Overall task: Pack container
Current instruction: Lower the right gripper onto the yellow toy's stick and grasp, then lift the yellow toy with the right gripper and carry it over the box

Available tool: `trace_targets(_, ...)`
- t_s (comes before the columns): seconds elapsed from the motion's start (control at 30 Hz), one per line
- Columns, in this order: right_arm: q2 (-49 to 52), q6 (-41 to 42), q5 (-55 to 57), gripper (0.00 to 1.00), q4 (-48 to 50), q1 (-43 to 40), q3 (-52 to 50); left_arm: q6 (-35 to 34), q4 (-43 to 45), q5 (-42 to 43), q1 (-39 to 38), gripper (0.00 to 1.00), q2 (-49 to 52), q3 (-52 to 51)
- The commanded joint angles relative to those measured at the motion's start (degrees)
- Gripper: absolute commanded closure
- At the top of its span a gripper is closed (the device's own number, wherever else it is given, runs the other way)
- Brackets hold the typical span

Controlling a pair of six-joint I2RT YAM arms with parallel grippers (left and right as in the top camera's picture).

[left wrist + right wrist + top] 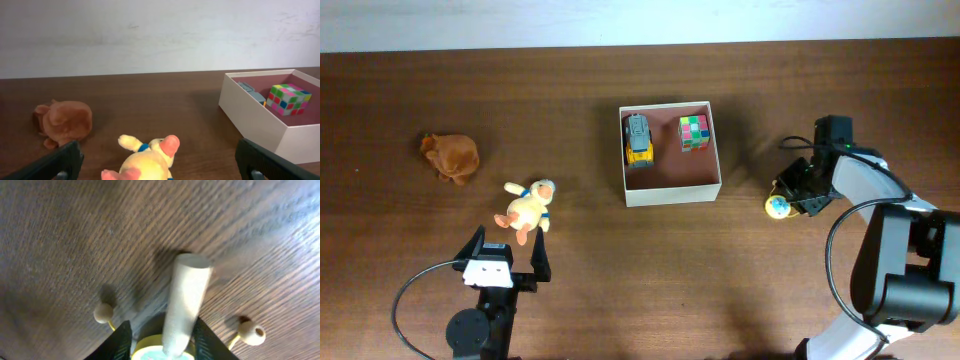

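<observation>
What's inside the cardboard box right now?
The box holds a yellow-and-grey toy truck and a multicoloured puzzle cube, side by side. What lies beneath them is covered.

1. I work at a robot test bench, not in a home: a dark wooden table (pixel 620 290) stands against a plain white wall (pixel 150 35).
2. My left arm (pixel 480 325) and right arm (pixel 900 280) stand at its near edge, and a black cable (pixel 405 300) loops loose.
3. The goods are props: brown plush (pixel 450 157), duck plush (pixel 525 208), rattle drum (pixel 777 207), and a cardboard container (pixel 672 190) with a toy truck (pixel 638 139) and a colour cube (pixel 694 131).

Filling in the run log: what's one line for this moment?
container: car, cube inside | left claw: open by duck | right claw: straddling rattle, grip unclear
</observation>
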Motion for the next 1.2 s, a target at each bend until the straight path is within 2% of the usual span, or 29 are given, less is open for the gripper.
trace_targets(0.0,0.96,4.37,-0.39,0.68,0.22,0.90,-0.85,0.87,-0.26,-0.24,-0.24,0.01,-0.28,-0.17)
trace_targets(0.13,0.96,1.97,3.32,0.69,1.05,0.90,-0.85,0.87,-0.26,-0.24,-0.24,0.01,-0.28,-0.17)
trace_targets(0.33,0.96,-12.94,6.05,0.70,5.60,0.90,-0.85,0.87,-0.26,-0.24,-0.24,0.01,-0.28,-0.17)
trace_targets(0.53,0.96,-21.70,7.15,0.70,8.26,0.90,-0.85,0.87,-0.26,-0.24,-0.24,0.01,-0.28,-0.17)
trace_targets(0.63,0.96,-20.24,6.86,0.70,7.19,0.92,-0.85,0.87,-0.26,-0.24,-0.24,0.01,-0.28,-0.17)
trace_targets(0.87,0.96,-7.82,3.56,0.72,0.22,0.96,-0.85,0.87,-0.26,-0.24,-0.24,0.01,-0.28,-0.17)
trace_targets(1.07,0.96,-6.38,2.84,0.72,0.39,0.94,-0.85,0.87,-0.26,-0.24,-0.24,0.01,-0.28,-0.17)
trace_targets(1.17,0.96,-6.45,3.48,0.78,1.25,0.94,-0.85,0.87,-0.26,-0.24,-0.24,0.01,-0.28,-0.17)
